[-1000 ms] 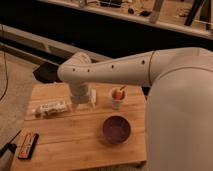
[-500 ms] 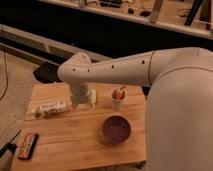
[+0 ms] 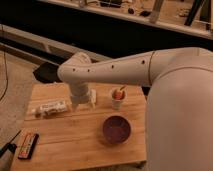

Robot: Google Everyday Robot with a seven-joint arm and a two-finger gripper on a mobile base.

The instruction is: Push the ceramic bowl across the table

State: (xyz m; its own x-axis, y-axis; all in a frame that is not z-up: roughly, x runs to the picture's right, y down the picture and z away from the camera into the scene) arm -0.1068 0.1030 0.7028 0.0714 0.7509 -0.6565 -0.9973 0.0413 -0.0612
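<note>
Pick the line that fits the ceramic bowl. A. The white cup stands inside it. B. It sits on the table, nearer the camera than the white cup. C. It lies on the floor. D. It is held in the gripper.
B: the ceramic bowl sits on the table in front of the white cup, and the gripper hangs apart from it, beside the cup.

Cup (image 3: 118, 98) near claw (image 3: 85, 101), behind bowl (image 3: 116, 129)
</note>
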